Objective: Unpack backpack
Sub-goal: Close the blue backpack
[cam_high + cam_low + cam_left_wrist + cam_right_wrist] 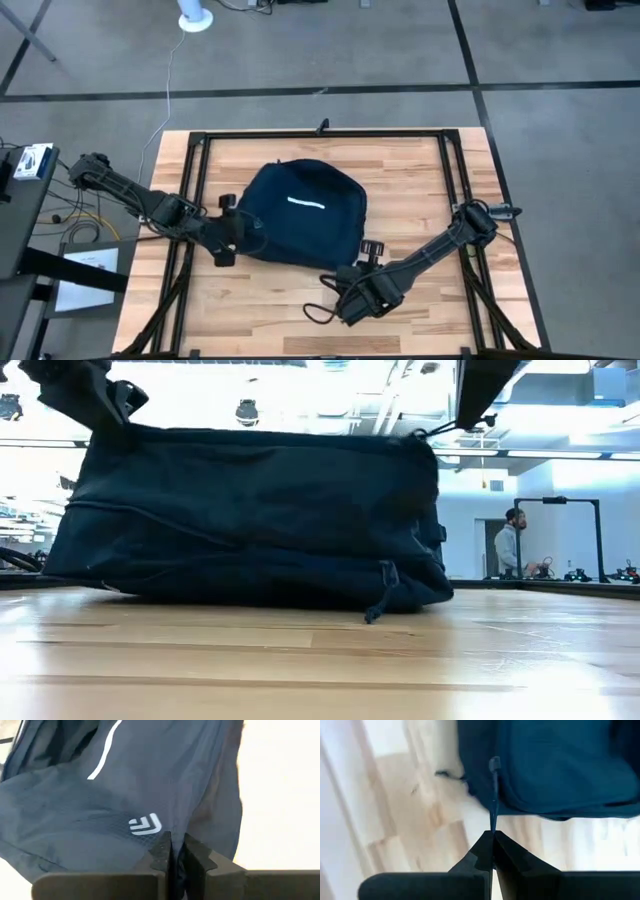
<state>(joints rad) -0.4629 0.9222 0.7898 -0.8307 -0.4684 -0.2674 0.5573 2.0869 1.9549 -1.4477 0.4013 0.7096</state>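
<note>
The backpack [300,213] lies flat near the centre of the wooden table [420,180], its white stripe [306,203] facing up. Its long axis runs roughly left to right across the table, tilted slightly so that the right end sits nearer the front edge. It appears still zipped, so no unpacking has begun.

The left gripper [247,228] is at the bag's left near edge. In the left wrist view its fingers [161,851] are pressed nearly together, and they appear to pinch a fold of navy fabric just below the small white logo [145,824]; the contact point itself is hidden, so this is a judgement.

The right gripper [352,283] sits off the bag's right near corner, slightly apart from the body. In the right wrist view its fingers [506,851] are closed on a thin dark zipper pull cord [493,805], which stretches taut from the fingertips to a slider on the bag's edge.

Controlling relation: the bag lies far and left of the right gripper, and the cord runs straight along that line. The zipper seam follows the bag's edge, so the pull should track along that edge, not straight away from the bag. The left gripper serves as the anchor against that pull.
</note>
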